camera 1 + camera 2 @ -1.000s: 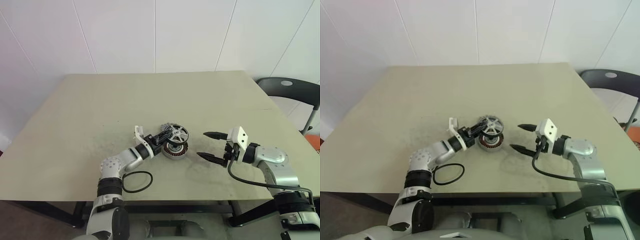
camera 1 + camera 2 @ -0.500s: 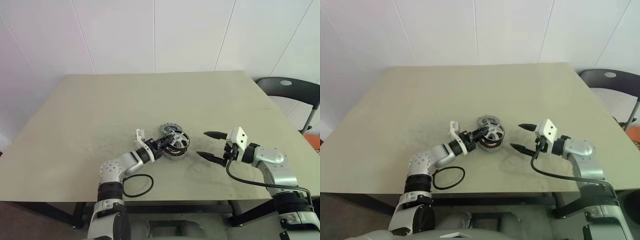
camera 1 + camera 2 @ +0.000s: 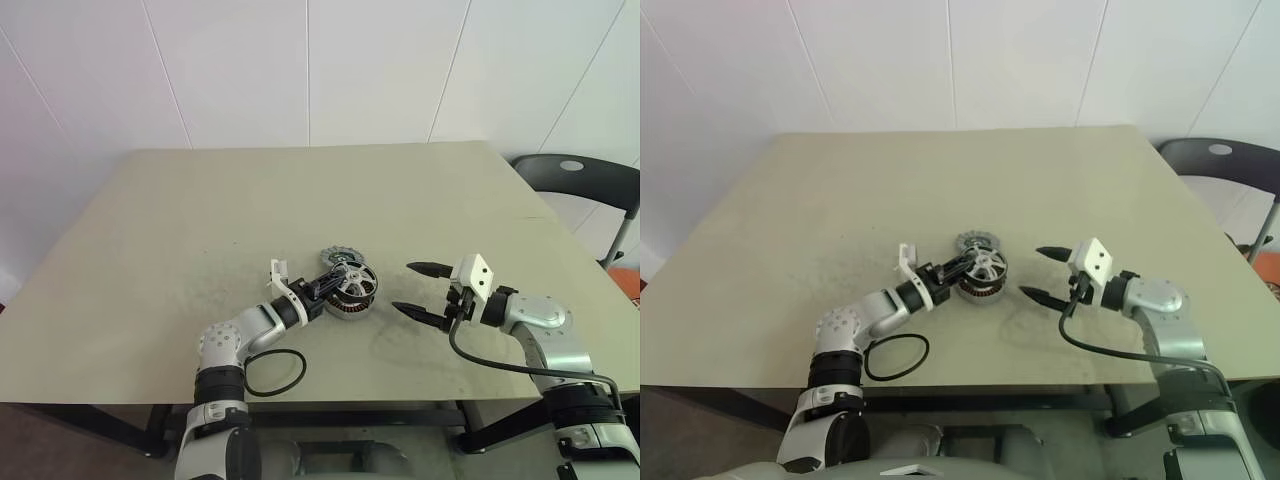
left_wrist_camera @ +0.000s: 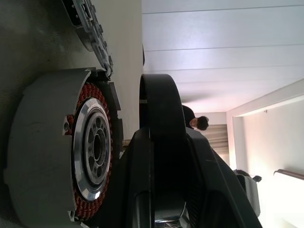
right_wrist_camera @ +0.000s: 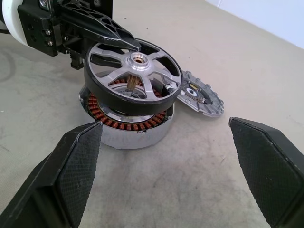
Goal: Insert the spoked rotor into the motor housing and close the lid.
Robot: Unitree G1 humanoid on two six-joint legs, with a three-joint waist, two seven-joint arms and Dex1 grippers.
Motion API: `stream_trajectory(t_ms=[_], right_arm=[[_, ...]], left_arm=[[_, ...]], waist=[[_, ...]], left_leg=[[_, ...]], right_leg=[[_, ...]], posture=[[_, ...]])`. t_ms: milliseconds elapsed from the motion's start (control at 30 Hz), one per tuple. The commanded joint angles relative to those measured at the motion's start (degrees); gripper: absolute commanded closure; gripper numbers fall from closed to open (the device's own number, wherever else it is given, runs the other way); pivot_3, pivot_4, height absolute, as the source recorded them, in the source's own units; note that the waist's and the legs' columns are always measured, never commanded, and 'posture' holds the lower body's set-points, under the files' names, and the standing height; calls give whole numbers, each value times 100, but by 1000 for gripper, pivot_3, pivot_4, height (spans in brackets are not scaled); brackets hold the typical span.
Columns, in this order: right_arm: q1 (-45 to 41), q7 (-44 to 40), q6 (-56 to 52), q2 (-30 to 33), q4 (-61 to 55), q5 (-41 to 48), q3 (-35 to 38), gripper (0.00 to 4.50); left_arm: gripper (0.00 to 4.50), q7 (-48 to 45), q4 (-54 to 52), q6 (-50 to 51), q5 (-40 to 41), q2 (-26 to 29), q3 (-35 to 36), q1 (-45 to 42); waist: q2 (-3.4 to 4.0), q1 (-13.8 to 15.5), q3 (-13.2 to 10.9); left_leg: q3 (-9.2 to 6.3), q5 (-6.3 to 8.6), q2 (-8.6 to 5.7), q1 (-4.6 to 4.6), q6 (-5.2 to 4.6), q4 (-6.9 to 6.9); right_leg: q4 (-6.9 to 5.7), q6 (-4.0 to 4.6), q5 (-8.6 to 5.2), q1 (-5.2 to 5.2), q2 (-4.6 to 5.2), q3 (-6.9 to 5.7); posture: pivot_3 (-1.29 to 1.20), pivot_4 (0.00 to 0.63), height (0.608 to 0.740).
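Left gripper clamps rotor by its rim, tilted on housing. Right gripper open, empty. Rotor looks rigid, smooth, likely slippery; rim hold suits.

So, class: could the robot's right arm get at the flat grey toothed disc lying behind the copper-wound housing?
Probably yes. The right gripper is open and empty, and the flat grey toothed disc lies uncovered on the table, beside the copper-wound housing and the left gripper's black-rimmed spoked rotor.
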State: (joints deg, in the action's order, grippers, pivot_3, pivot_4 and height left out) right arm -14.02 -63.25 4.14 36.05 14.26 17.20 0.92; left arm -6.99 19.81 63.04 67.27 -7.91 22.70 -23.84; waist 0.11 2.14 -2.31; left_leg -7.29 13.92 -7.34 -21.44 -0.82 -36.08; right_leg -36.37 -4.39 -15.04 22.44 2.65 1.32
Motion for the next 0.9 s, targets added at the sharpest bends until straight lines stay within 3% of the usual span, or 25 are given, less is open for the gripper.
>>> stream_trajectory(t_ms=[33,333,733,833,900], right_arm=[[-86,51,132,-31,-93,12,96,0],[-71,181,233,-102,-61,-56,78,0],[-115,298,202,-211,-84,-120,33,0],[-121,313,206,-238,-78,-138,19,0],[-143,319,204,-251,-57,-145,15,0]], left_arm=[[3663,71,35,-46,-38,68,93,129],[994,114,-346,-55,-523,255,-357,125],[994,-297,-1457,-292,-925,592,-944,-263],[994,-1066,-1890,-1127,-1923,1061,-1860,-154],[1396,-1688,-2049,-2068,-2742,1385,-2526,-27]], waist=[[0,0,0],[1,19,5],[-1,22,4],[0,19,4],[3,12,5]], left_leg=[[0,0,0,0,0,0],[-1,0,0,6,0,-5],[0,-1,-1,-4,1,0],[0,0,-1,-5,1,-1],[5,-1,-1,-2,2,1]], right_leg=[[0,0,0,0,0,0],[0,2,-1,-11,0,-1],[-1,-2,4,4,0,0],[2,0,4,1,0,0],[2,17,-5,0,0,2]], posture=[[0,0,740],[0,0,740],[0,0,740],[0,0,740],[0,0,740]])
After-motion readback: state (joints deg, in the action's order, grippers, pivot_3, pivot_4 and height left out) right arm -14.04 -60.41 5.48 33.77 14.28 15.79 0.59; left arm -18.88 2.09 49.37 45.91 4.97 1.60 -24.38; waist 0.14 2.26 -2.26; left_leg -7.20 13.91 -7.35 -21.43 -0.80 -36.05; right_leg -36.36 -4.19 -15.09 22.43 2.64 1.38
